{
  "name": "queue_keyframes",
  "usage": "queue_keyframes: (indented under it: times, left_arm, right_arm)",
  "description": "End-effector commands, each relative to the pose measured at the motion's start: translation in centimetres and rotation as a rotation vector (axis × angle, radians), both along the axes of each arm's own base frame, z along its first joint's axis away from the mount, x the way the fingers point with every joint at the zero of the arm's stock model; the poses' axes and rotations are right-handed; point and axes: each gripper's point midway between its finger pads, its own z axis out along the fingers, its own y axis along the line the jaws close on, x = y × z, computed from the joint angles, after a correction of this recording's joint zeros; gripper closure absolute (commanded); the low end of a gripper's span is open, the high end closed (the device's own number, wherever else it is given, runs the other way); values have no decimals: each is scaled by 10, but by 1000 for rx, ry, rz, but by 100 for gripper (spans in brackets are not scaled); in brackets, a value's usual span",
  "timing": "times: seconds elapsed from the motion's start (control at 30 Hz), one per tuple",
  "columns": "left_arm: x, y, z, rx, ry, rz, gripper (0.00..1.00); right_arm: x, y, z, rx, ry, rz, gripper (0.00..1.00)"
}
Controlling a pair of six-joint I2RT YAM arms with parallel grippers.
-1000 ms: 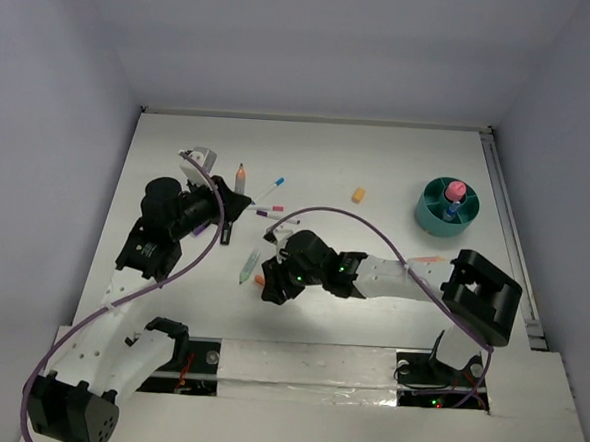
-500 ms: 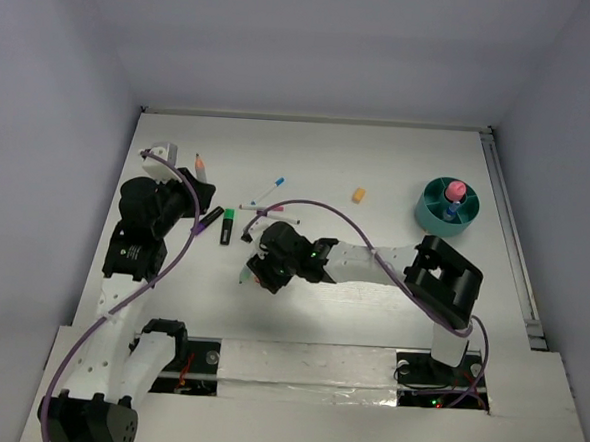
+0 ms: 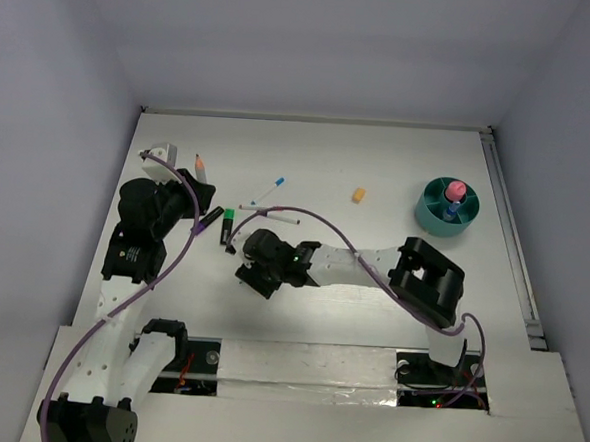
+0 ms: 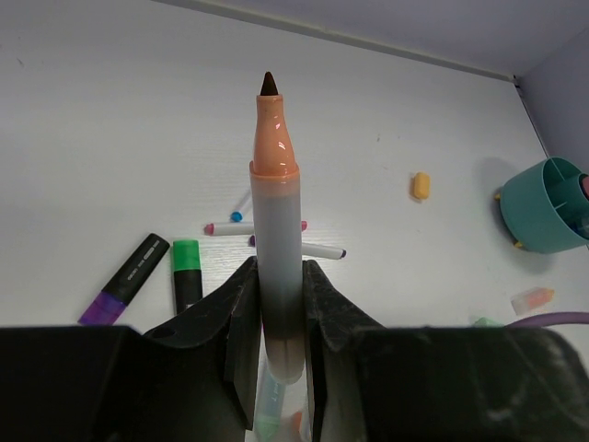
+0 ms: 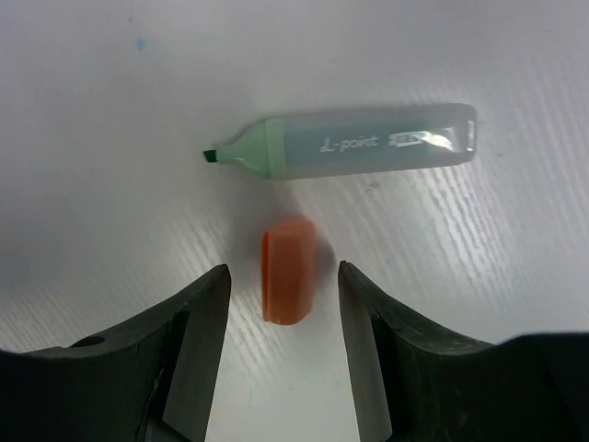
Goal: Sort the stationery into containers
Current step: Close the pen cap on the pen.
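Having swung leftward, the right end effector [image 3: 256, 276] is straddling the orange marker cap, released for a pick, while the left end effector [image 4: 280, 281] is grasping an orange-tipped marker [image 4: 274, 198].

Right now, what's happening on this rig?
The left end effector is shut on an uncapped marker with a peach tip section. The right end effector is open, its jaws standing either side of a small orange piece on the table, not yet closed on it. A pale green highlighter lies just beyond. The teal holder at the far right already has a pink-topped piece in it. A blue-capped marker and others lie loose mid-table.
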Motion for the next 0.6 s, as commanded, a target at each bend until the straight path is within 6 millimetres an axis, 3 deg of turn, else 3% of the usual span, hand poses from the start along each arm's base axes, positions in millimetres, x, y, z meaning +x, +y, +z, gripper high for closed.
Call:
queue_keyframes:
  times: [0.0, 0.3, 0.47, 0.53, 0.57]
  left_arm:
    - [0, 2, 32, -10, -89, 7, 100]
    - [-2, 0, 35, -14, -104, -3, 100]
    - [-2, -1, 35, -16, -104, -11, 100]
    - [-2, -1, 35, -15, -104, -9, 100]
    - [-2, -1, 35, -17, -103, -11, 100]
  right_arm:
    - [0, 11, 9, -24, -63, 32, 43]
    - [14, 10, -9, -136, -137, -6, 47]
    - [14, 5, -17, -166, -123, -43, 56]
    - [14, 3, -20, -179, -115, -55, 69]
    - [14, 1, -21, -185, -115, -59, 69]
